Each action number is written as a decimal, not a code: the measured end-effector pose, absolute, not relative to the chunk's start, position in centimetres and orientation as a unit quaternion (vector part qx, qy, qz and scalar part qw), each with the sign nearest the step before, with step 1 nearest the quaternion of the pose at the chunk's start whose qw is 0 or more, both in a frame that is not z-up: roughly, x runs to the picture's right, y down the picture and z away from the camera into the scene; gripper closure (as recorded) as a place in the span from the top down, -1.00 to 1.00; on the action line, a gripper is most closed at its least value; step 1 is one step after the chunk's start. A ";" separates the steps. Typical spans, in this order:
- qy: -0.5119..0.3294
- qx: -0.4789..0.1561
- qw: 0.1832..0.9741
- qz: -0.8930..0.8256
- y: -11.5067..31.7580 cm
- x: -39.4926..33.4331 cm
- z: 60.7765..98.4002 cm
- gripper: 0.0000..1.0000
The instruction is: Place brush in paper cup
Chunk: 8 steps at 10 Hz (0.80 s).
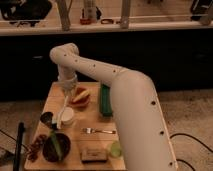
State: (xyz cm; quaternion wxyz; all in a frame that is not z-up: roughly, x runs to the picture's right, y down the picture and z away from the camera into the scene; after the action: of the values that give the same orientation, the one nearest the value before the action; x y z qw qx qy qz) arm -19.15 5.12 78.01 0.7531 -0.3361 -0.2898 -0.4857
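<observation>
My gripper (68,93) hangs over the left half of the wooden table (75,131), just above the paper cup. It is shut on the top of the brush (63,112), whose white stick slants down and to the left. The stick's lower end lies at the left rim of the white paper cup (67,116). The brush's dark head does not show. I cannot tell whether the lower end is inside the cup or just beside it.
A grey metal cup (47,118) stands left of the paper cup. A red bowl with food (80,97) and a green block (105,100) are behind. A fork (98,131), a light green cup (116,149), a brown box (94,154), a dark bowl (55,146) and grapes (36,145) lie in front.
</observation>
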 end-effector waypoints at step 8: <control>-0.296 -0.341 0.756 -0.474 4.5 -19.0 78.3 0.60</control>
State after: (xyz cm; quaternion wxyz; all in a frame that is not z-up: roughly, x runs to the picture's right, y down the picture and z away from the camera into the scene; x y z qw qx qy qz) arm -19.05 4.47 78.25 0.7563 -0.3406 -0.2957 -0.4739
